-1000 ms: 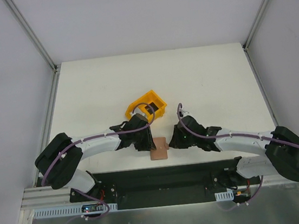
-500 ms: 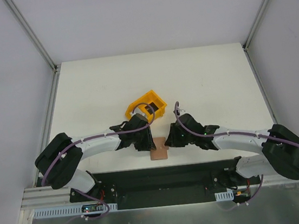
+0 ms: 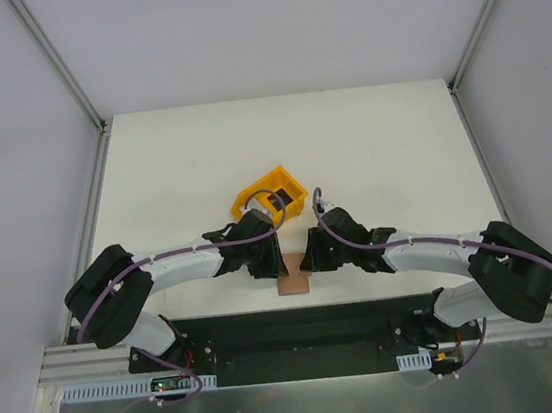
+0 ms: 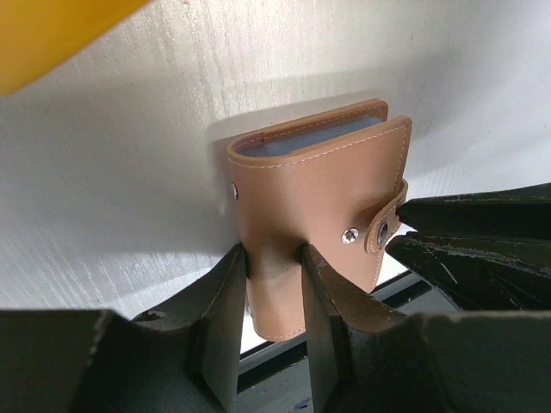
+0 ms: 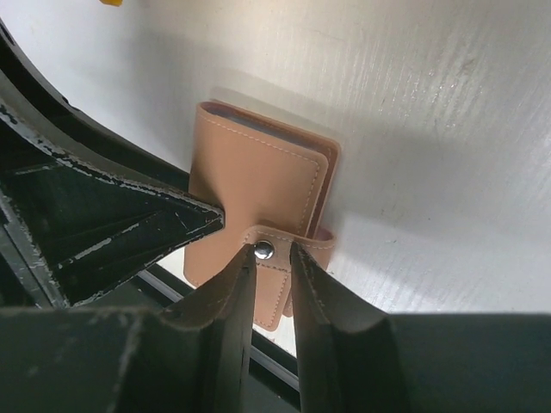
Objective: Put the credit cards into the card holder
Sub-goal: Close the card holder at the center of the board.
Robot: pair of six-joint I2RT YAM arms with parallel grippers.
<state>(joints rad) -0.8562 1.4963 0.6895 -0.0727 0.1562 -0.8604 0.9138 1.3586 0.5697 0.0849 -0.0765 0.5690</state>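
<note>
Card holder [image 3: 293,277] sits at the near edge of the table [image 3: 380,153], about centre, w/ yellow bin [image 3: 273,195] just far of it. Left gripper [image 3: 266,265] meets it from the left, right gripper [image 3: 313,260] from the right, both equally close. Jaws too small to read in the top view.

L wrist cam: left fingers [image 4: 219,301] clamped on the long left side of the holder, its stitched face toward the cam. Grey-blue edge of the credit cards [image 4: 310,138] shows in the far end, so cards look to be in; that's a guess. Tab clasp [image 4: 383,225] is unsnapped at the holder's right edge, w/ the right gripper's two tips at or touching it.

R wrist cam: right fingers [image 5: 232,292] nearly together, straddling the tab's snap. Whether they actually bite it, can't tell.

Next move prob. turns on the tab: it lies dead ahead of the right tips, strap crossing the holder's long axis. So the right arm works it while the left steadies.
</note>
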